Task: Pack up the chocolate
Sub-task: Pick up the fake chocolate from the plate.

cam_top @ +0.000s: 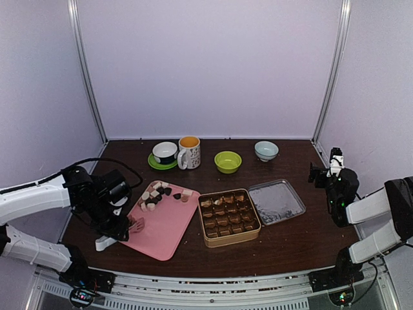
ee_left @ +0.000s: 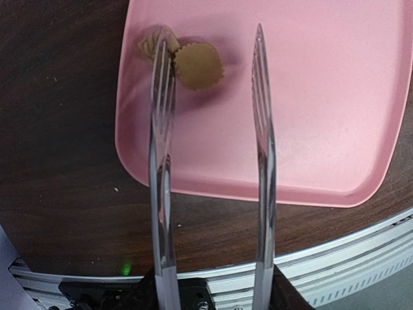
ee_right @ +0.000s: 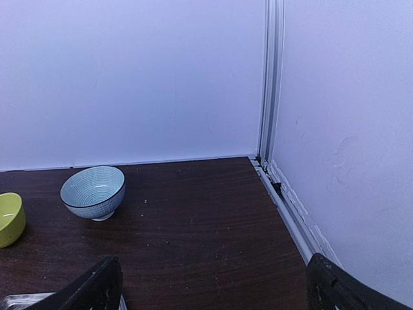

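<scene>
Here, the table (cam_top: pixel 290 248) is viewed from above, with 12 o'clock taken toward the far wall. The chocolate (cam_top: pixel 155 192) is seen as a loose heap of dark, tan and cream-white pieces at the 12 o'clock end of the pink tray (cam_top: pixel 164 236), which is laid at 9 o'clock of the gold tin (cam_top: pixel 232 240). The tin is shown uncovered, and its grid of brown compartments is seen empty. Its lid (cam_top: pixel 276 201) is laid grey face up, just beside it at 2 o'clock. Along the far edge, a white cup (cam_top: pixel 164 152) on a green saucer (cam_top: pixel 156 165), a mug (cam_top: pixel 189 154), a green bowl (cam_top: pixel 228 161) and a pale blue bowl (cam_top: pixel 266 150) are ranged from 9 o'clock to 3 o'clock.

The left gripper (cam_top: pixel 122 227) is positioned at the tray's 9 o'clock edge and is clamped on the tongs (ee_left: pixel 161 161), whose two metal blades are held apart over the tray. In the left wrist view, a fluted tan disc (ee_left: pixel 199 66) is seen on the tray just beside the tip of the blade on the view's left side. A second disc (ee_left: pixel 150 44) is partly hidden behind that tip. Whether contact is made cannot be told, nor whether these discs are candy or paper cups.

The right gripper (ee_right: pixel 219 287) is held at 3 o'clock, well apart from the tin. Its fingers are spread wide, with nothing between them.
</scene>
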Controlling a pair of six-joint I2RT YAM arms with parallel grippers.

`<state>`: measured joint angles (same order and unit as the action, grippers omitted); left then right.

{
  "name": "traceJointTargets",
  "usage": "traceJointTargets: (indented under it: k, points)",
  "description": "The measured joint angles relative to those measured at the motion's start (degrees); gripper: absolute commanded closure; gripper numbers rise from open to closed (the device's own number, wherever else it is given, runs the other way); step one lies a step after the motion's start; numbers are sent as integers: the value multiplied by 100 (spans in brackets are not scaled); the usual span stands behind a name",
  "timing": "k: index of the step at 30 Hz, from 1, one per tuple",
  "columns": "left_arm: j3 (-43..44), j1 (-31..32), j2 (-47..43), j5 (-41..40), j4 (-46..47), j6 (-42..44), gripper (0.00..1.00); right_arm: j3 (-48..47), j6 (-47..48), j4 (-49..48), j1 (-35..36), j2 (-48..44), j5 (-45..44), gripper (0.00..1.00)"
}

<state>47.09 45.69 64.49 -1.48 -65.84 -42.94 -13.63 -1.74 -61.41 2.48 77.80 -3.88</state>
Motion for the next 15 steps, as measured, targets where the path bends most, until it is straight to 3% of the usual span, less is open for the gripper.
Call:
traceJointTargets:
  k: [7, 15]
  points:
    - [-11, 0, 127, 22, 83, 2, 52, 0, 0, 2, 0, 0, 0, 0]
    - [-4, 0, 413, -2, 103, 81, 62, 0, 0, 2, 0, 0, 0, 0]
